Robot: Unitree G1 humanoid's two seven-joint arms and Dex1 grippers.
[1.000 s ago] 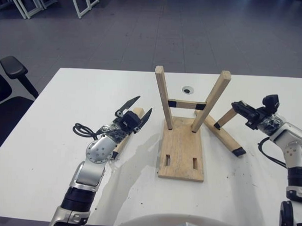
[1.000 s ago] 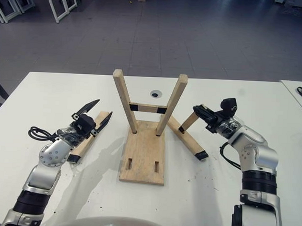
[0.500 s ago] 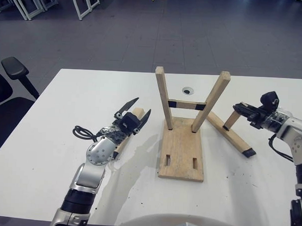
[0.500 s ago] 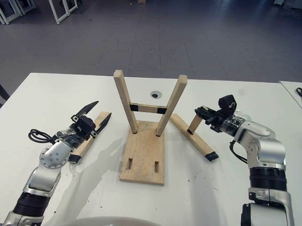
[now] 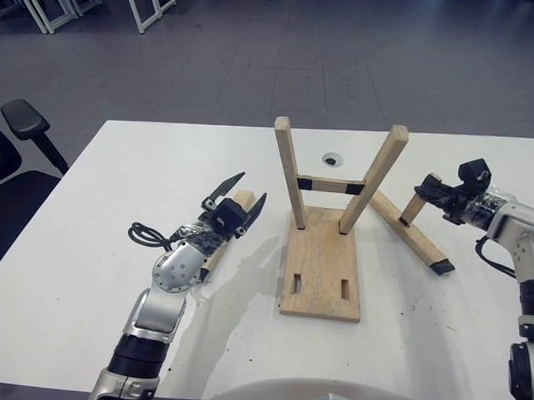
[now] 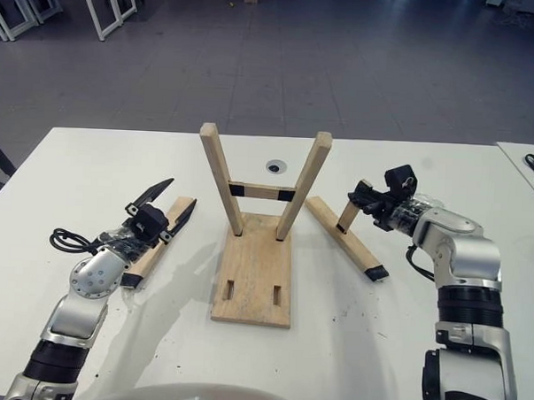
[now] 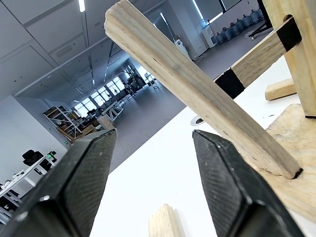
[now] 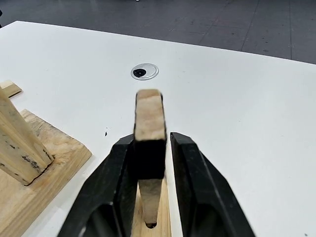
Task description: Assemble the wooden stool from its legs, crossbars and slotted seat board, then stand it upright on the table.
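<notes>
While the seat board (image 5: 321,273) lies slots-up with one leg pair (image 5: 339,181) seated at its 12 o'clock end, my right pincer (image 8: 152,148) opens around the crossbar stub (image 6: 351,213) of the second leg (image 6: 345,243) at 3 o'clock, letting it go. Left pincer (image 5: 250,189) hangs open over the loose leg (image 6: 154,253) at 9 o'clock.

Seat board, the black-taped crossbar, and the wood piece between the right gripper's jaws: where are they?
seat board (image 5: 322,260), left eye view, bare middle of its face.
crossbar (image 5: 331,185), left eye view, its wooden middle.
wood piece (image 8: 149,111) between the jaws, right wrist view, its pale wooden end.
</notes>
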